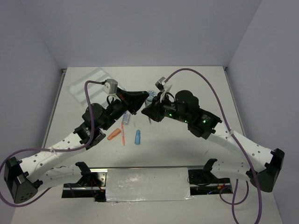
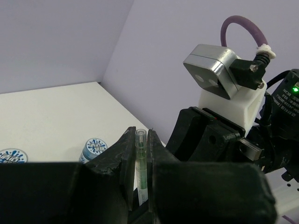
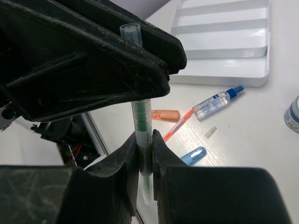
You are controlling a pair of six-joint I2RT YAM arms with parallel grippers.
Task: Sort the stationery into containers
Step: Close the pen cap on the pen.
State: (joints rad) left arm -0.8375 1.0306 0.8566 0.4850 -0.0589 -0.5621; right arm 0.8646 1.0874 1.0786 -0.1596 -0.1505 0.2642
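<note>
right wrist | left gripper and right gripper both clamp green pen

The surroundings we see
A white worktop lies before us; pale lilac walls rise behind it, and a grey sheet covers its near edge.

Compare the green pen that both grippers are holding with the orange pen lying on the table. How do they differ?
The green pen is off the table, clamped by the left gripper near one end and the right gripper further along; the orange pen lies flat on the table, untouched. The green pen has a clear end and green body; the orange pen looks orange. Both are thin and straight.
</note>
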